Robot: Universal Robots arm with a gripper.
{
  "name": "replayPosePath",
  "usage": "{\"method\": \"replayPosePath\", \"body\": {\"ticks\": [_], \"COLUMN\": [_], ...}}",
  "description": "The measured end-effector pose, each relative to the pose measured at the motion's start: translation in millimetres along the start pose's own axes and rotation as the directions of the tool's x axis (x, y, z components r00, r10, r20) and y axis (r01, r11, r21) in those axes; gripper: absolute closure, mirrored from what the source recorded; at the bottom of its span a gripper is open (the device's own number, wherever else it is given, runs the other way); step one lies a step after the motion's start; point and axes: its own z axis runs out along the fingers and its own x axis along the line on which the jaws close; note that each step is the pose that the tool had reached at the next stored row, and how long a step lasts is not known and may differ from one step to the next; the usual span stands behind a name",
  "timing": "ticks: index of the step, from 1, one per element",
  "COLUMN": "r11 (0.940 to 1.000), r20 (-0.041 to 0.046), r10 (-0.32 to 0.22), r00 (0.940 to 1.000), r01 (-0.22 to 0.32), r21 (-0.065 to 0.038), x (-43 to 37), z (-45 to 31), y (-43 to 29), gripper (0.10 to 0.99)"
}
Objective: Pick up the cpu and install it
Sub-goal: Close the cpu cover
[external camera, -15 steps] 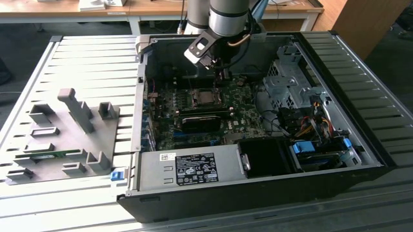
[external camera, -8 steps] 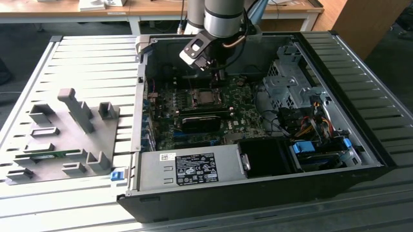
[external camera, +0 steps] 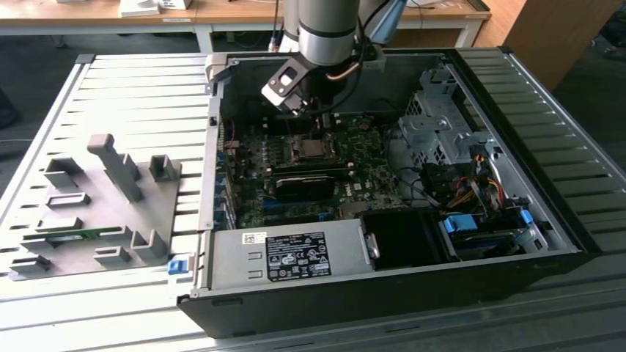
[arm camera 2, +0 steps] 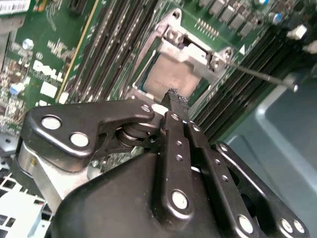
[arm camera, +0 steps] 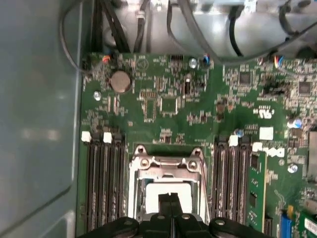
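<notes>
Seeing cpu (arm camera 2: 166, 74) lying flat in the socket (arm camera: 148, 164) on the motherboard (arm camera: 168, 99), inside the open computer case (external camera: 411, 301), just above centre of the exterior view. Reading pincer (arm camera 2: 173, 95) as closed, tips together with nothing between, right over the cpu's metal top; cannot tell whether touching. Judging handling: light, stiff, thin, smooth lid so likely slippery under pads; fragile on the contact side, with easily bent socket pins presumably beneath. Best held by two opposite edges, kept level, never by the flat faces, no twisting or sliding in the socket. Noting socket lever (arm camera 2: 262, 75) sticking out sideways, apparently unlatched. Grey fixture blocks (external camera: 117, 167) on the counter (external camera: 137, 95) at the exterior view's left, well apart from the case.
</notes>
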Motion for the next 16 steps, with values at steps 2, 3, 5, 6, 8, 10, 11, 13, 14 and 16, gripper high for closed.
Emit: {"method": "replayPosePath", "body": {"ticks": [2,3,5,6,8,10,11,13,14,16], "r11": [1.0000,1.0000,1.0000,1.0000,1.0000,1.0000,1.0000,1.0000,1.0000,1.0000], "r20": [0.0000,0.0000,-0.0001,-0.0001,0.0002,0.0000,0.0000,0.0000,-0.0002,-0.0001], "r10": [0.000,0.000,0.000,0.000,0.000,0.000,0.000,0.000,0.000,0.000], "r00": [1.0000,1.0000,1.0000,1.0000,1.0000,1.0000,1.0000,1.0000,1.0000,1.0000], "r01": [0.000,0.000,0.000,0.000,0.000,0.000,0.000,0.000,0.000,0.000], "r21": [0.002,0.003,0.003,0.004,0.004,0.004,0.004,0.004,0.004,0.004], "x": [-0.2,-0.2,-0.3,-0.3,-0.4,-0.3,-0.3,-0.3,-0.3,-0.3], "z": [3.5,5.2,8.0,8.7,9.4,10.4,10.9,12.1,12.9,14.7], "y": [-4.0,-6.0,-9.4,-10.3,-12.9,-16.0,-17.9,-21.6,-22.8,-23.4], "gripper": [0.980,0.980,0.980,0.980,0.980,0.980,0.980,0.980,0.980,0.980]}}
